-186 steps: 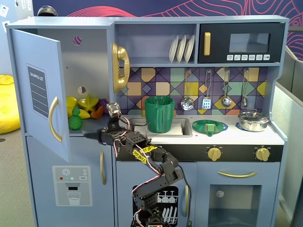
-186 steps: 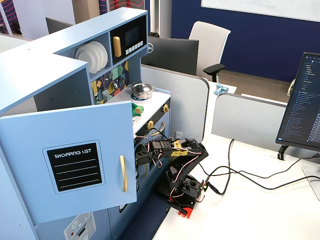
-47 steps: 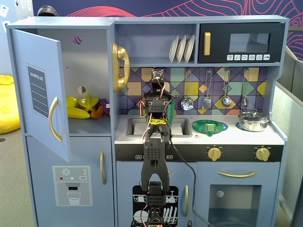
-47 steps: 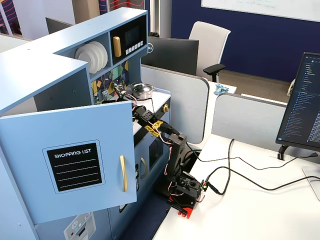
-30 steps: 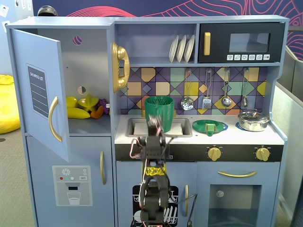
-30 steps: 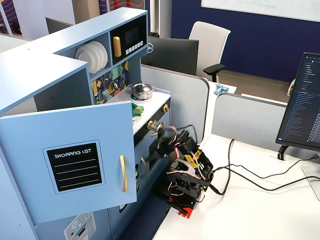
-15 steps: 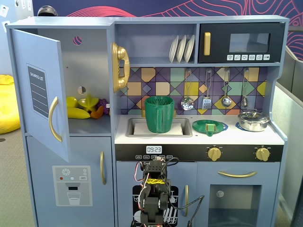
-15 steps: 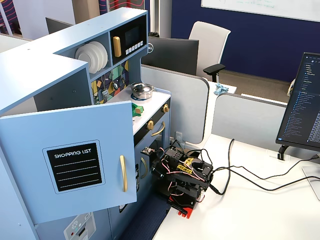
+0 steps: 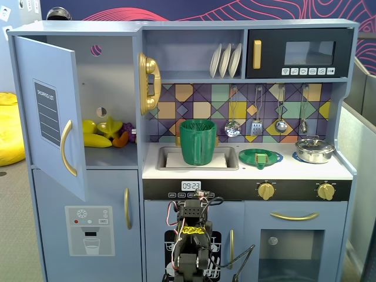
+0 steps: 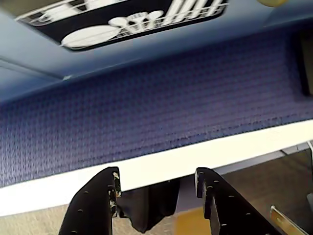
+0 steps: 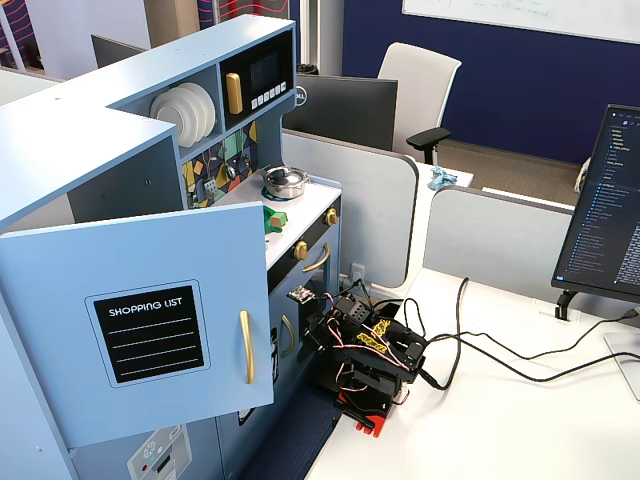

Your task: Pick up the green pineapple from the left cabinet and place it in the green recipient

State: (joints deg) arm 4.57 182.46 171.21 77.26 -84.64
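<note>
The left cabinet [image 9: 114,76] stands open, and its door [image 9: 47,111] with the shopping list panel is swung out; the door also shows in a fixed view [image 11: 150,335]. Inside lie a yellow banana [image 9: 97,140] and a yellow starfruit [image 9: 110,126]. I cannot make out the green pineapple among them. The green recipient [image 9: 198,141] stands upright in the sink. My arm [image 9: 191,235] is folded low in front of the kitchen, also seen in a fixed view [image 11: 365,350]. My gripper [image 10: 157,183] is open and empty, pointing at a blue mat and the white table edge.
A flat green plate [image 9: 260,157] and a metal pot [image 9: 314,150] sit on the counter right of the sink. Utensils hang on the tiled back wall. A black microwave [image 9: 299,54] is at the top right. Cables [image 11: 480,350] trail over the white desk.
</note>
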